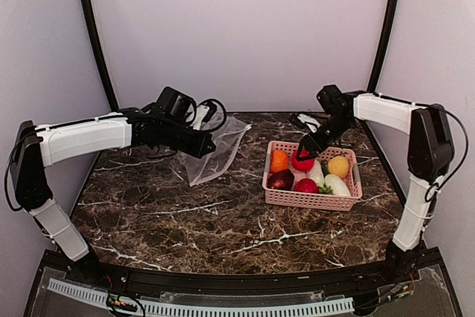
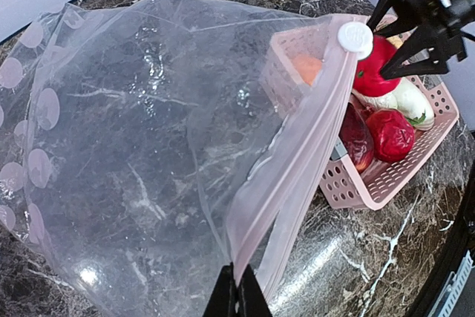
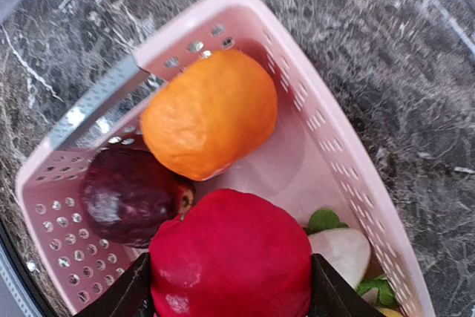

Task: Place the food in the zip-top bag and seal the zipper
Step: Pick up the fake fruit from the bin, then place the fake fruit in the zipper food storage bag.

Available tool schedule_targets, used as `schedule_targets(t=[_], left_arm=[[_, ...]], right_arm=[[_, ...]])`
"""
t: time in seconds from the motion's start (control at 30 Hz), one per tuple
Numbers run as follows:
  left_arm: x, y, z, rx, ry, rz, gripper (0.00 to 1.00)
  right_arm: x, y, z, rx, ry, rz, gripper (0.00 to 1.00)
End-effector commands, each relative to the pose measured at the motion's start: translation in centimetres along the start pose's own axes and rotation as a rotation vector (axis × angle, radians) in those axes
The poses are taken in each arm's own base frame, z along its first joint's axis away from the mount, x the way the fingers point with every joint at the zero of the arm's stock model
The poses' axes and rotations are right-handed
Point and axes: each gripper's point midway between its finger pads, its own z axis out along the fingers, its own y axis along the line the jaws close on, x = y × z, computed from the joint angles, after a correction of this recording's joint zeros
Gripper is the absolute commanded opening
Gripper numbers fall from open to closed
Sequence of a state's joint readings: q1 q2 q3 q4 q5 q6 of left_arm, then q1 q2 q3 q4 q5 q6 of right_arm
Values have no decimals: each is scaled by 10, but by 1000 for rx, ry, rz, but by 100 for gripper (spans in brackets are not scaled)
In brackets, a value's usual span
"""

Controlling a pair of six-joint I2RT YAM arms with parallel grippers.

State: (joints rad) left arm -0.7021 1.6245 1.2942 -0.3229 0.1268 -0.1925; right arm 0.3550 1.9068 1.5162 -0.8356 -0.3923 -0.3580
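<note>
The clear zip-top bag (image 1: pixel 217 150) with pale dots hangs from my left gripper at the back left. My left gripper (image 2: pixel 239 291) is shut on its pinkish zipper (image 2: pixel 297 154), near the end away from the white slider (image 2: pixel 355 37). The bag's mouth gapes slightly. The food lies in a pink basket (image 1: pixel 312 200): orange (image 3: pixel 208 113), dark maroon (image 3: pixel 126 194), white-green (image 3: pixel 341 250) and yellow (image 1: pixel 338 165) pieces. My right gripper (image 3: pixel 231 281) reaches into the basket, its fingers pressed on both sides of a round red piece (image 3: pixel 234 250).
The basket stands right of centre on the dark marble table (image 1: pixel 185 213). A second red piece (image 1: pixel 306 185) lies at the basket's front. A cable loops behind the left wrist (image 1: pixel 211 109). Flat white walls enclose the back and sides.
</note>
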Motion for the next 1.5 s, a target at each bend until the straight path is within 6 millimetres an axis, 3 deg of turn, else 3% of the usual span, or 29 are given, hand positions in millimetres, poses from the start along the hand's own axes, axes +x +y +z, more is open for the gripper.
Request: schedule_targets(t=[0.0,0.13,0.23,0.43,0.63,0.8,0.97,1.17,1.47], left_arm=[[-12,-14,3,71,2,-53,1],[-37,-26,-4,124,-59,-152,1],[-53,-34,0,179,-109,-214,1],[-78,-50,13,285,-138,-355,1],[-98,-57,5,304,-185,-373,1],[-116,-67,-19,322,-202,-338,1],[-121,-75,-38,332,-220,-308,1],[-118,-80,-53,334,-220,-294,1],[-96,-84,-49,318,-182,-277,1]], right_arm=[[-29,40,-69,-33,-158,-71,52],[-48,85,-110,-197,-266,-107,53],[-61,120,-129,-387,-354,-118,54],[-100,167,-141,-498,-399,-229,54],[-137,206,-144,-569,-452,-299,55],[-159,194,-126,-531,-455,-269,55],[-172,181,-113,-476,-483,-258,54],[-176,160,-104,-356,-487,-222,54],[-177,140,-91,-249,-473,-180,54]])
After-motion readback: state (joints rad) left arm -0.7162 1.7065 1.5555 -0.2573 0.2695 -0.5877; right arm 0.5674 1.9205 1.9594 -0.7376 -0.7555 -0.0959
